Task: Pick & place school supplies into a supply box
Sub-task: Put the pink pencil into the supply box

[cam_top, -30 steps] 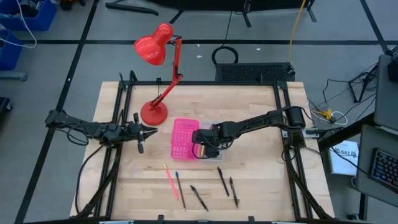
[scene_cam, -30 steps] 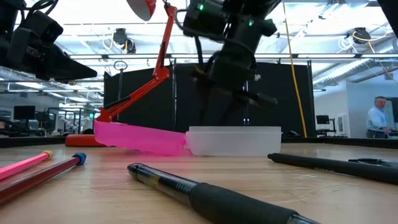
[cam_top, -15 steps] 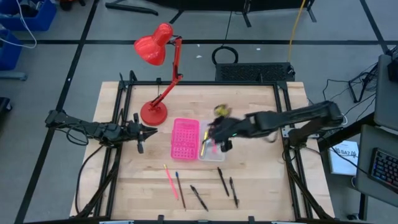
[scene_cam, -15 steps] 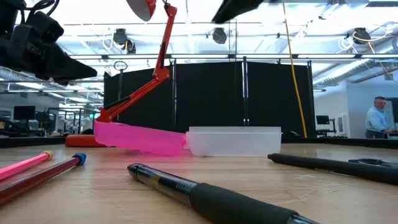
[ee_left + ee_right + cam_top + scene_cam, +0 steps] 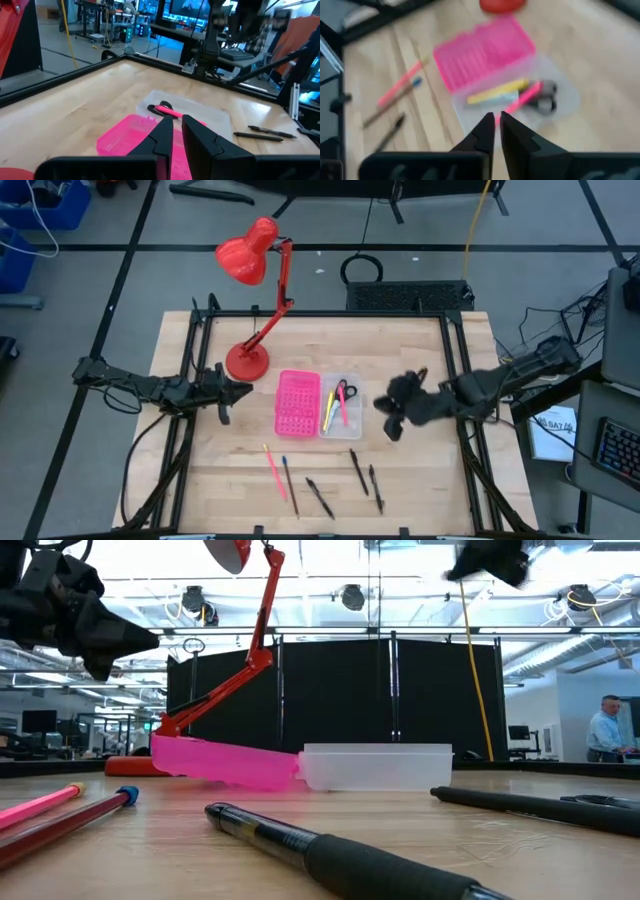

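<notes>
The clear supply box [image 5: 340, 406] lies mid-table beside a pink perforated tray [image 5: 298, 402]. In the box lie a yellow pen [image 5: 497, 91], a pink pen [image 5: 522, 97] and black-handled scissors [image 5: 545, 97]. Several pens and pencils lie flat near the table's near edge: a pink one [image 5: 274, 470], a blue-tipped one [image 5: 289, 480] and black ones [image 5: 320, 497], [image 5: 358, 470]. My right gripper [image 5: 388, 412] is shut and empty, raised to the right of the box. My left gripper [image 5: 238, 390] is slightly open and empty, left of the pink tray.
A red desk lamp [image 5: 250, 310] stands on its base at the table's far left. A black frame rail [image 5: 455, 380] runs around the table. A person [image 5: 605, 730] stands far off in the room. Bare wood lies between the box and the loose pens.
My right gripper has risen from over the clear box and drawn back toward the table's right edge. The box's contents, which it covered, now show: yellow pen, pink pen and scissors.
</notes>
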Action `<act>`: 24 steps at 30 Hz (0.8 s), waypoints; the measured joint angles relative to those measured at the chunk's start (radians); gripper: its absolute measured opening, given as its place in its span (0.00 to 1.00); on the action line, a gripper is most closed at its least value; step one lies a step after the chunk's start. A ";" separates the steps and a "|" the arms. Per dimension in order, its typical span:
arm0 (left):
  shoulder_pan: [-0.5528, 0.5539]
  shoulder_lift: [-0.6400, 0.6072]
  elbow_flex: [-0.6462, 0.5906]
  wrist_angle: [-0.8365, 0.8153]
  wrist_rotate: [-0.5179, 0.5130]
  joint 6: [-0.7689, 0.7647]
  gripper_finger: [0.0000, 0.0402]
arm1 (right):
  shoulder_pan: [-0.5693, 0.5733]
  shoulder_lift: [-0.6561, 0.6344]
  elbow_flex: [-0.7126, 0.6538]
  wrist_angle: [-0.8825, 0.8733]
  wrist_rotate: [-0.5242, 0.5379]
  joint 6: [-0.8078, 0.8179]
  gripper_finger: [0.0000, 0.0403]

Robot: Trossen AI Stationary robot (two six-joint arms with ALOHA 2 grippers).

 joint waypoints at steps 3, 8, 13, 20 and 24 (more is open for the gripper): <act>0.000 0.000 0.000 -0.001 0.000 -0.002 0.12 | 0.072 -0.026 -0.132 0.002 0.109 0.094 0.01; 0.000 0.000 0.000 -0.001 0.000 -0.019 0.12 | 0.095 -0.048 -0.334 0.072 0.234 0.217 0.00; 0.000 0.000 0.000 -0.004 0.000 0.034 0.12 | 0.077 -0.048 -0.505 0.271 0.242 0.232 0.00; 0.000 0.030 0.000 -0.122 0.179 0.035 0.12 | 0.046 -0.048 -0.664 0.478 0.243 0.203 0.00; -0.001 0.113 0.005 -0.081 0.334 -0.004 0.12 | 0.028 -0.049 -0.684 0.500 0.242 0.184 0.00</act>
